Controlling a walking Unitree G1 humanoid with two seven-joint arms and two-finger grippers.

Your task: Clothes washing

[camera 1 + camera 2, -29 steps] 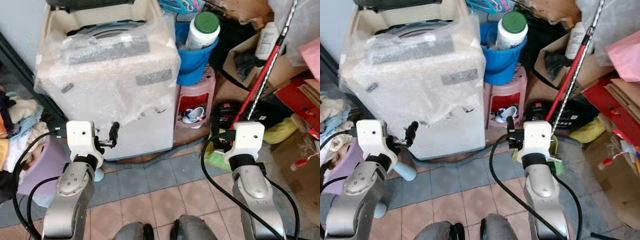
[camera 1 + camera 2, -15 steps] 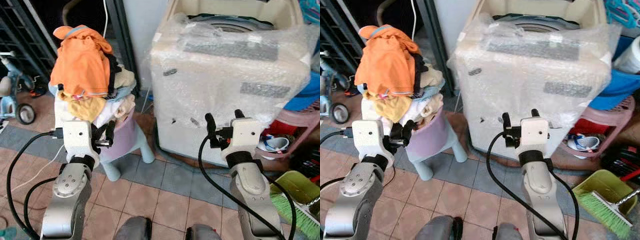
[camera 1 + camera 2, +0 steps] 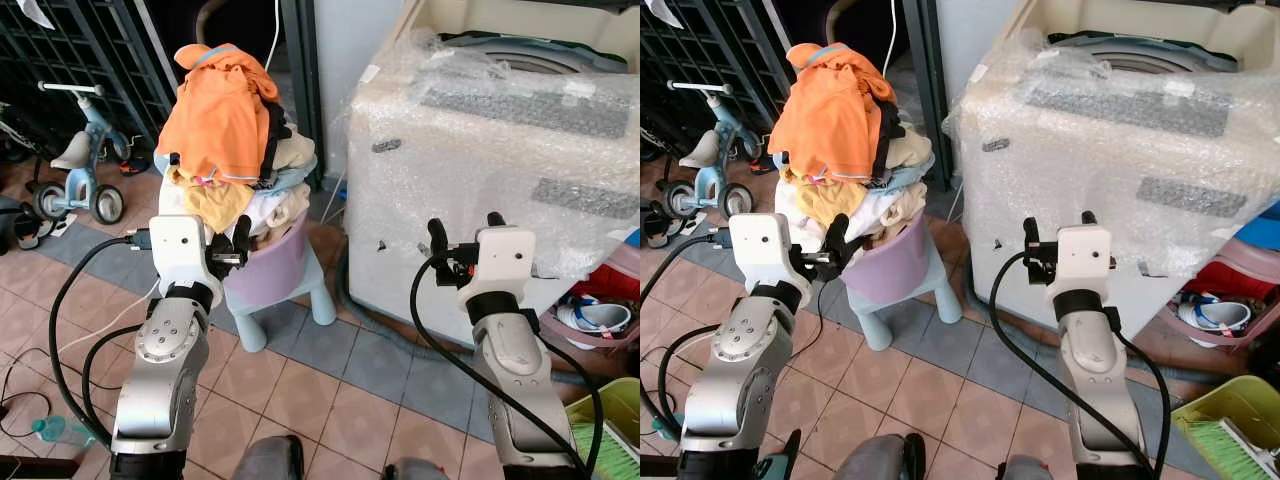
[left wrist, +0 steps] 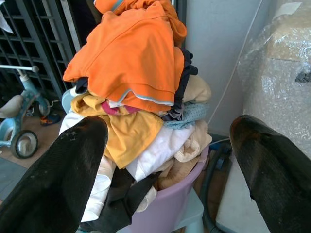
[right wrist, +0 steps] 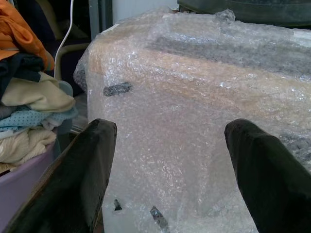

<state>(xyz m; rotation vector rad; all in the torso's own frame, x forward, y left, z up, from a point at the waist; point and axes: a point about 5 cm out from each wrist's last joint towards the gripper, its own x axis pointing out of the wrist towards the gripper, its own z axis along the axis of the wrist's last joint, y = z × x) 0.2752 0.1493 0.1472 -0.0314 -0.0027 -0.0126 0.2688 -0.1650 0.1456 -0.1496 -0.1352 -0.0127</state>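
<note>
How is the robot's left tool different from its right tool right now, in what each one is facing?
The left tool points at the heaped clothes pile in the purple basket; the right tool points at the bubble-wrapped washing machine. The left tool hangs short of the basket's laundry, and the right tool hangs short of the machine's front. Both are open, empty and raised to similar height.

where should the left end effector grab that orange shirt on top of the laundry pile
Grip the orange shirt at its loose hanging front hem, coming in level from the robot's side. It drapes over the top of the heaped clothes in the purple basket, so that hem hangs free of the garments beneath. The left end effector is open and already faces it.
</note>
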